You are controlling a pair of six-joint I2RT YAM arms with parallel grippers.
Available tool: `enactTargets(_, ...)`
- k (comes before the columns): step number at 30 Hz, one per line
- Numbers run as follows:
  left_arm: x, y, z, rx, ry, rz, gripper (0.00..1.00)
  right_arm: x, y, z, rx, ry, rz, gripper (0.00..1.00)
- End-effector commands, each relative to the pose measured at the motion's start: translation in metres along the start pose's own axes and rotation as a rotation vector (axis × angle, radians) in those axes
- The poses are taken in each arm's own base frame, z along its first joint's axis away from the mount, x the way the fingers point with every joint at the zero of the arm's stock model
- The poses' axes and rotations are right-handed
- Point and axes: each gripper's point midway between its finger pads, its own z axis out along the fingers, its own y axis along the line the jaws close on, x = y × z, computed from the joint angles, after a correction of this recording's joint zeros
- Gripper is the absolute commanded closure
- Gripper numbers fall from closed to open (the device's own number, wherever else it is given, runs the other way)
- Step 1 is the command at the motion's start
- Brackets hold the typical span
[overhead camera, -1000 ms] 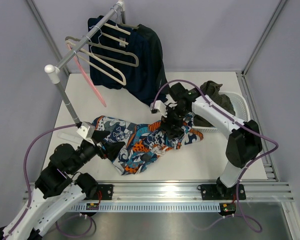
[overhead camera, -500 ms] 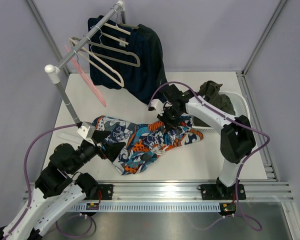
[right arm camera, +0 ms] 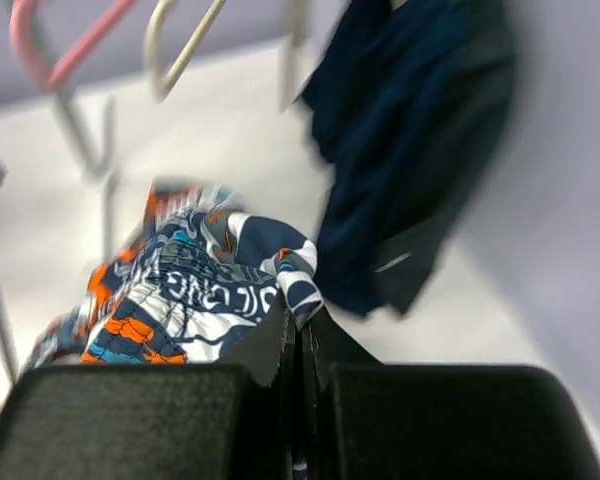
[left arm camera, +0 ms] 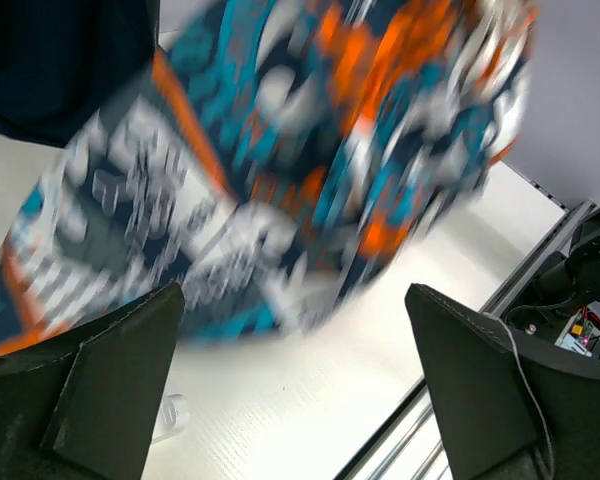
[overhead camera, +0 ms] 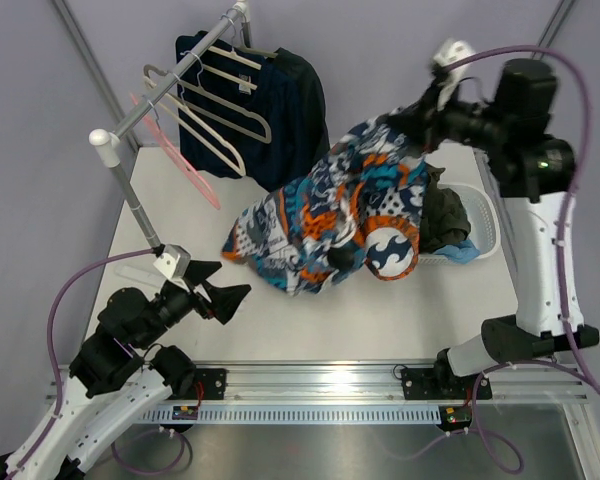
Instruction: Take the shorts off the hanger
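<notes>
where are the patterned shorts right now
In the top view the patterned shorts hang right of centre from the shut right gripper, between the navy clothes on the rack and the white basket.

- Left wrist view: shorts (left arm camera: 310,170) are smeared by motion blur, pattern unreadable, upper part cut off by the edge.
- Right wrist view: hangers (right arm camera: 192,45) and dark garment (right arm camera: 410,150) are blurred, and the hangers are cut off at the top.
- Top view: shorts hide part of the basket (overhead camera: 490,215).
</notes>
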Motion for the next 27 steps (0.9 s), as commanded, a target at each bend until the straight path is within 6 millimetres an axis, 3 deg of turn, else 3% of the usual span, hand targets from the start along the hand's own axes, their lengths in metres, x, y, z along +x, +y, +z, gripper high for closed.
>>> enactTargets(1,-0.017,-0.005,-0.004,0.024,-0.061,0.026,0.01,-0.065,-0.016,-0.055,0.087,-0.180,0.048,1.00)
enactTargets(2,-0.017,-0.005,-0.004,0.024,-0.064,0.031,0.01,-0.076,-0.034,-0.070,0.156,-0.214,0.026,1.00)
enactTargets(5,-0.017,-0.006,-0.003,0.027,-0.062,0.036,0.01,-0.120,-0.047,-0.102,0.271,-0.329,-0.031,1.00)
enactTargets(6,-0.017,-0.006,-0.001,0.028,-0.060,0.037,0.01,-0.124,-0.064,-0.118,0.344,-0.343,-0.036,1.00)
enactTargets(8,-0.017,-0.006,0.000,0.033,-0.055,0.040,0.01,-0.146,-0.070,-0.139,0.404,-0.409,-0.061,1.00)
enactTargets(11,-0.016,-0.007,0.001,0.035,-0.052,0.041,0.01,-0.156,-0.088,-0.167,0.498,-0.457,-0.057,1.00)
enactTargets(16,-0.014,-0.006,0.001,0.035,-0.056,0.039,0.01,-0.152,-0.124,-0.218,0.629,-0.497,0.007,1.00)
enactTargets(20,-0.012,-0.006,0.003,0.038,-0.051,0.043,0.01,-0.141,-0.144,-0.241,0.668,-0.492,0.031,1.00)
enactTargets(24,-0.012,-0.006,0.007,0.042,-0.044,0.052,0.01,-0.137,-0.149,-0.255,0.674,-0.499,0.052,1.00)
enactTargets(27,-0.012,-0.007,0.010,0.046,-0.040,0.058,0.01,-0.145,-0.145,-0.263,0.676,-0.519,0.036,1.00)
